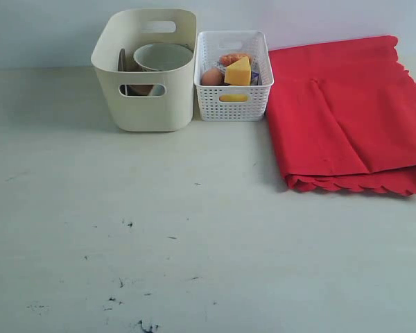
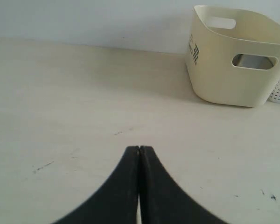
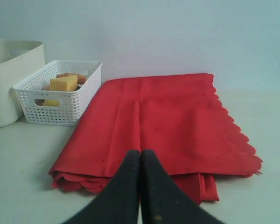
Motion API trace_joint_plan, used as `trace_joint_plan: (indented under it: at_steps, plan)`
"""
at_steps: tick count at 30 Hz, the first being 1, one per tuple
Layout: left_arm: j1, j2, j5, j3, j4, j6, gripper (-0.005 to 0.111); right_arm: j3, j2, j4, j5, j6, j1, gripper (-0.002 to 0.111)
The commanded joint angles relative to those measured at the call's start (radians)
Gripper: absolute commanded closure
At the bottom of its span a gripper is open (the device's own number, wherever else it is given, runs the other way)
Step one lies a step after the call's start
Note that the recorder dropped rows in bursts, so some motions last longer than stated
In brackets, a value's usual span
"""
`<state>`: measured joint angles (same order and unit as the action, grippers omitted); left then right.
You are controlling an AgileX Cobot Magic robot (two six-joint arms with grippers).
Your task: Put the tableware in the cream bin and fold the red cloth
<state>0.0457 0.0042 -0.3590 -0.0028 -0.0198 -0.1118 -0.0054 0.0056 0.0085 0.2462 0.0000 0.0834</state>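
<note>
The cream bin stands at the back of the table and holds a pale bowl with a brown plate upright beside it; other tableware is hidden inside. The bin also shows in the left wrist view. The red cloth lies folded in layers at the back right, scalloped edges toward the front, also in the right wrist view. My left gripper is shut and empty over bare table, well short of the bin. My right gripper is shut and empty, just in front of the folded cloth.
A white lattice basket sits between the bin and the cloth, holding a cheese wedge, an egg and other food. The pale table carries small dark scuff marks near the front.
</note>
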Motion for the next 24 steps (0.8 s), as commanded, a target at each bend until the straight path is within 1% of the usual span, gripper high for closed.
trace_joint_plan:
  at_steps: [1,24]
  plan:
    - [-0.003,-0.004,0.003,0.003,-0.005,0.002,0.107,0.005,-0.006,-0.027,0.021,0.0,0.003,0.108]
    - [-0.003,-0.004,0.003,0.003,-0.005,0.002,0.107,0.005,-0.006,-0.015,0.036,0.0,0.003,0.108]
